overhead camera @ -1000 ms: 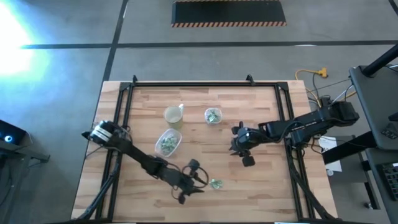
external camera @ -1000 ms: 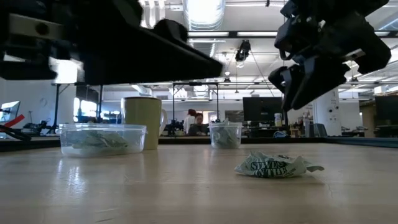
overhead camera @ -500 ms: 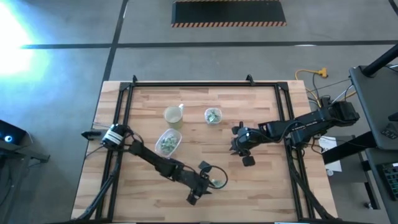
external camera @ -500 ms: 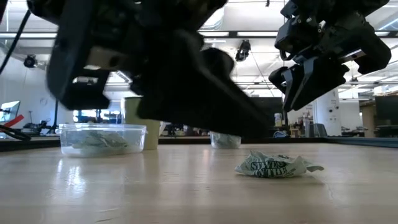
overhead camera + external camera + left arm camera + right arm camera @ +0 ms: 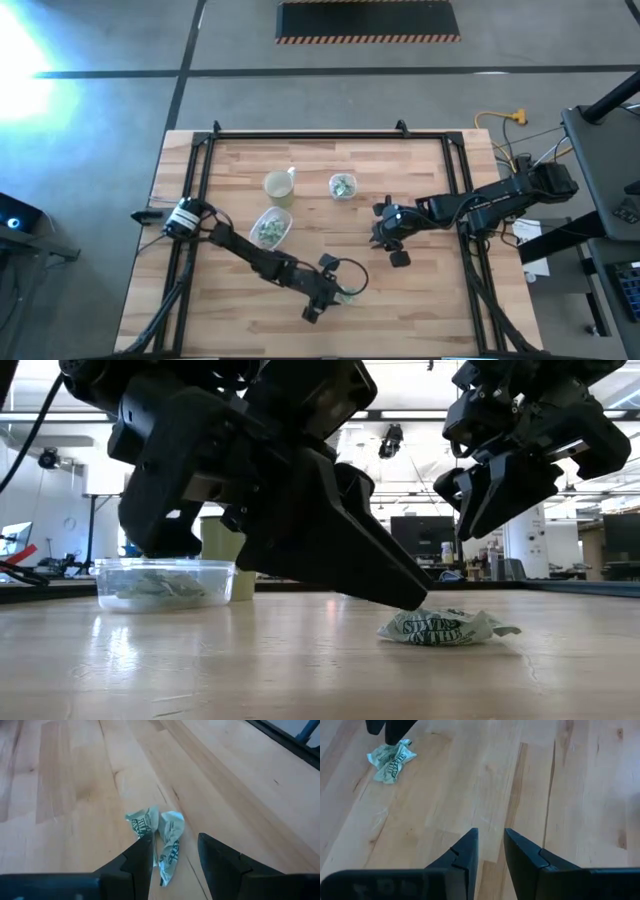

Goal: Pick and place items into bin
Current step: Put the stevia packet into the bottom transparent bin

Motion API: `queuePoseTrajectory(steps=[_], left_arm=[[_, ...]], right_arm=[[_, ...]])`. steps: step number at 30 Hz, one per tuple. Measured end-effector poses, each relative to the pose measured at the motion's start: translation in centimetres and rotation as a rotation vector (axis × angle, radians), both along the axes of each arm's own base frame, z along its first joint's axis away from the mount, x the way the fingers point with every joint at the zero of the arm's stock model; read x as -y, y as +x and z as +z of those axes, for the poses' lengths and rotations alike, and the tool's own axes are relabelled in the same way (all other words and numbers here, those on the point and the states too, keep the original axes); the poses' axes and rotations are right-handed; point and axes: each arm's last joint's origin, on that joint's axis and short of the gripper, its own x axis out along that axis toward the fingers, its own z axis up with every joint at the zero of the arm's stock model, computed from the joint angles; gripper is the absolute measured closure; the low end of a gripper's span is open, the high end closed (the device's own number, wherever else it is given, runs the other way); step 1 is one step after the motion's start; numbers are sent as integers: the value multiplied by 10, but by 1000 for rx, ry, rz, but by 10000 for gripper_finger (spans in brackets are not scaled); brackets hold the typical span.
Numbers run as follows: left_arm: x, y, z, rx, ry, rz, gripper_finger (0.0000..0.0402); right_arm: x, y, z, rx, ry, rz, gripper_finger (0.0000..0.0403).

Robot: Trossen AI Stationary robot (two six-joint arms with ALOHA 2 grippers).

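Note:
One crinkled pale-green and white wrapped piece (image 5: 171,832) lies flat on the wood near the table's near edge (image 5: 349,294) (image 5: 440,628) (image 5: 391,759). My left gripper (image 5: 175,852) is open and tipped down over it (image 5: 333,290), one finger on each side of its near part. More such pieces fill the clear bin (image 5: 270,229) (image 5: 165,582) and a small clear container (image 5: 343,186). My right gripper (image 5: 388,243) (image 5: 491,847) hangs above bare wood right of centre, its fingers a narrow gap apart and holding nothing. My left gripper comes at the wrapped piece slanting down from the table's left. One fingertip (image 5: 145,845) stands at the piece's edge (image 5: 150,827), the other (image 5: 210,850) stands beside it. Whether either finger touches the piece, I cannot tell. The piece lies on the table.
A pale yellowish cup (image 5: 278,185) (image 5: 230,555) stands behind the bin, toward the far edge. Black rails (image 5: 200,170) run along the table's left, right and far sides. Bare wood lies between the two grippers and along the near edge.
My left gripper has moved toward the table's right, up to the wrapped piece, and has tipped down until its fingertips are at table height around it. The piece has stayed where it was.

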Motion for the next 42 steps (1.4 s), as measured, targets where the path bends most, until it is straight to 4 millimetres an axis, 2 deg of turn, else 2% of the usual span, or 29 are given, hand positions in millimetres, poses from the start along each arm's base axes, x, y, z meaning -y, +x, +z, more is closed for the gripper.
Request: queuePoseTrajectory(steps=[15,21,28,32,39,42], left_arm=[[-4,-2,-5,-9,7,6,263],[-2,3,-18,-17,25,-4,263],[-2,5,-17,-18,23,-7,267],[-3,5,-17,-23,22,-10,298],[-3,6,-17,-20,32,-7,388],[-3,6,-16,-18,34,-7,395]], right_arm=[[0,0,0,3,-2,2,330],[0,1,1,10,-3,0,325],[0,1,1,17,-4,3,329],[0,1,1,17,-8,1,334],[0,1,1,17,-9,1,331],[0,1,1,17,-9,1,328]])
